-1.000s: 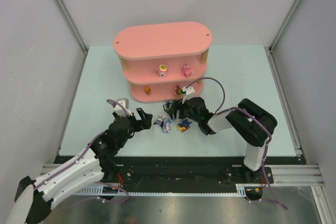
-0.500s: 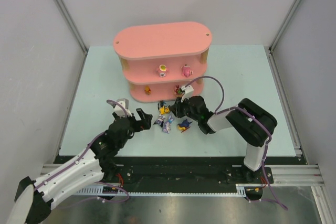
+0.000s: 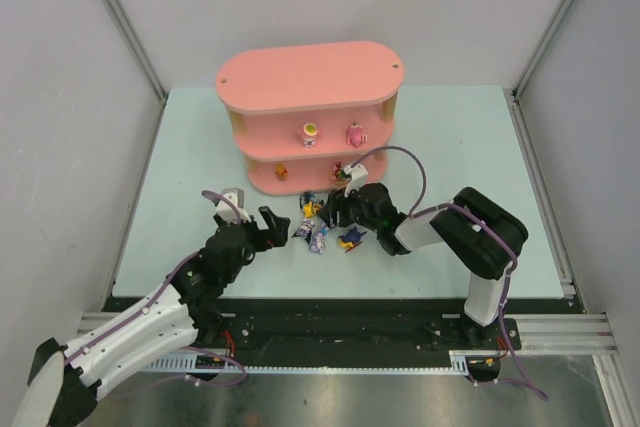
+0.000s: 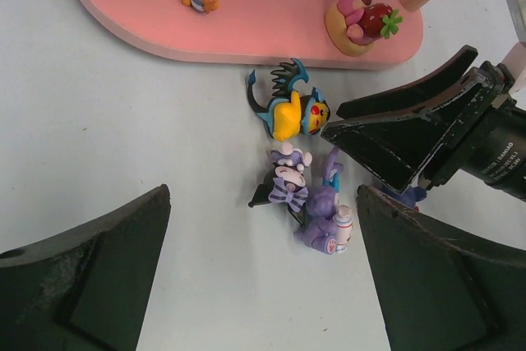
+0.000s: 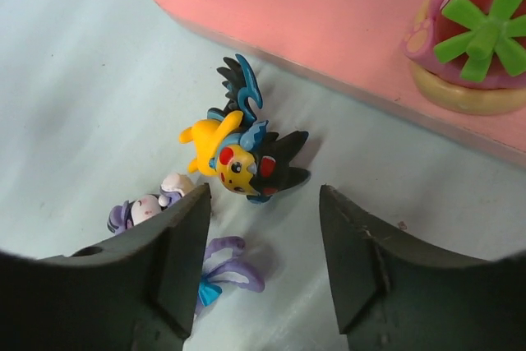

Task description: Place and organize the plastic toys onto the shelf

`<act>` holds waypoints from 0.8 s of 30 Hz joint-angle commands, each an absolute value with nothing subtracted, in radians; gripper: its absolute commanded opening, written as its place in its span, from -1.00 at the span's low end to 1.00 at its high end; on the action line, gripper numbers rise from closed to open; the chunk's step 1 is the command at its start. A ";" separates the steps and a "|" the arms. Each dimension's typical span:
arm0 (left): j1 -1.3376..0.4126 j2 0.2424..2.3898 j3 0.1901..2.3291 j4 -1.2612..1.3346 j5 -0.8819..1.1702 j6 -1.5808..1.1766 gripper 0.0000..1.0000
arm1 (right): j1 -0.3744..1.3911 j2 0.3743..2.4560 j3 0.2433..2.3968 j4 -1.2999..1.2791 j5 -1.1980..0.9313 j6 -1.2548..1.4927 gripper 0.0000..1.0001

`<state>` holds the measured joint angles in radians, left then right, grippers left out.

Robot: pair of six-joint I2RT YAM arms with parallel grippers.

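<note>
Left tool (image 3: 272,224): fingers spread wide, holding nothing, low over the table (image 3: 180,167) just left of the loose toys
Loose toys: a purple rabbit (image 4: 325,219) and a striped purple figure (image 4: 288,180) lie touching on the table; a blue one sits beside them under the right arm
Right tool (image 5: 259,244): parted, empty, fingers just short of the yellow winged figure (image 5: 238,150), which lies on its side
Step in hand: picking that figure
Next move: advance so the fingers flank it, close, then lift to a free spot
Shelf (image 3: 300,72): pink, just beyond; bottom board holds two toys, middle board two
</note>
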<state>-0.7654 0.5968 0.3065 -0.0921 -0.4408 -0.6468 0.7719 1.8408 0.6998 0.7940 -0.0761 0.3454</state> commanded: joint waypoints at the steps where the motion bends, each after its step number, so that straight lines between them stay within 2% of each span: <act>1: -0.762 0.580 0.302 -0.090 -0.443 -0.646 1.00 | 0.770 1.821 0.710 0.821 -0.083 0.350 0.28; 13: -0.762 0.580 0.304 -0.089 -0.442 -0.640 1.00 | 0.770 1.888 0.744 0.859 -0.104 0.360 0.52; 24: -0.762 0.581 0.304 -0.084 -0.443 -0.635 1.00 | 0.772 1.944 0.792 0.879 -0.132 0.373 0.62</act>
